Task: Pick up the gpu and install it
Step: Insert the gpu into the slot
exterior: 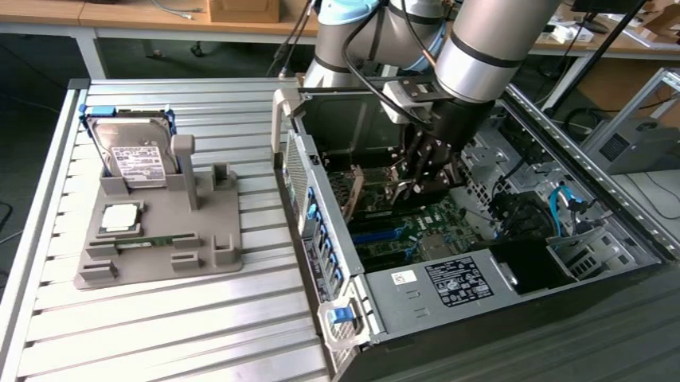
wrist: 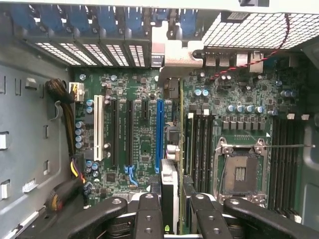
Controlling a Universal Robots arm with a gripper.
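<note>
Pincer [wrist: 175, 209] clamped on the gpu [wrist: 168, 186], we hang low in the open computer case [exterior: 351, 318], centre of the exterior view; pickup looks done, but the card sits above the blue slot [wrist: 159, 134], not yet seated.

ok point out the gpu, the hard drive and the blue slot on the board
gpu [wrist: 168, 186], wrist view, silver bracket edge between the fingers
hard drive [exterior: 136, 163], exterior view, white label
blue slot [wrist: 159, 134], wrist view, mid-length
</note>
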